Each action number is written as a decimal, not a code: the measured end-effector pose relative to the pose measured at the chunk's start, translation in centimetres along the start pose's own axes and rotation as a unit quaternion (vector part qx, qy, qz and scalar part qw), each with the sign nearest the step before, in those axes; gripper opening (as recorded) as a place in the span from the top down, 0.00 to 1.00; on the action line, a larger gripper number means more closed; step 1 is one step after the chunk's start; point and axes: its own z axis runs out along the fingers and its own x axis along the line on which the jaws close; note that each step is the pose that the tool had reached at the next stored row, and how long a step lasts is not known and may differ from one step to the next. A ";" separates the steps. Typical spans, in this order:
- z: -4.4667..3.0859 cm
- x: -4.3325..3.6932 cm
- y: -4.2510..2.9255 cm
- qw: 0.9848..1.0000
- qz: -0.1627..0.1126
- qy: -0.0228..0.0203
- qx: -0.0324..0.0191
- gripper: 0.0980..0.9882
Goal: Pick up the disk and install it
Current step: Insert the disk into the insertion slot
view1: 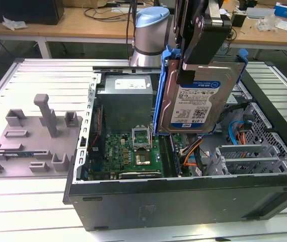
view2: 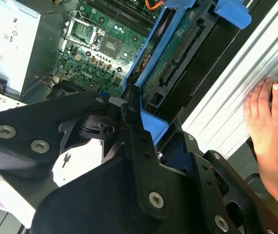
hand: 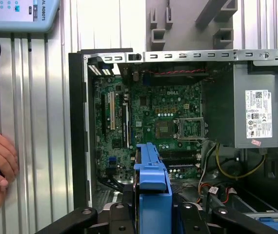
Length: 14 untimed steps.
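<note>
The disk (view1: 200, 103), a silver hard drive with a white-and-blue label in a bright blue carrier bracket, hangs tilted on edge above the open computer case (view1: 184, 199). My gripper (view1: 193, 64) is shut on its upper edge, over the motherboard (view1: 133, 148) and beside the power supply (view1: 125, 101). The second wrist view looks along the drive's underside (view2: 178, 51), with the blue bracket (view2: 151, 126) between my black fingers (view2: 134, 141). Edge-on in the first wrist view, the blue carrier (hand: 151, 173) sits over the case's interior.
A metal drive cage (view1: 244, 156) and blue and orange cables (view1: 234, 132) fill the case at the exterior view's right. A grey fixture with posts (view1: 38, 136) stands outside it at the left. A person's hand (view2: 266, 109) rests on the ribbed table beside the case.
</note>
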 end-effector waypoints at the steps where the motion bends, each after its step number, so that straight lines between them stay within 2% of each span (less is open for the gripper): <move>1: 0.00 0.00 0.00 1.000 0.000 0.000 0.000 0.70; 8: 0.00 0.12 -0.13 1.000 0.000 0.000 0.000 0.70; 14: 0.00 0.53 -1.51 1.000 -0.009 0.000 0.000 0.70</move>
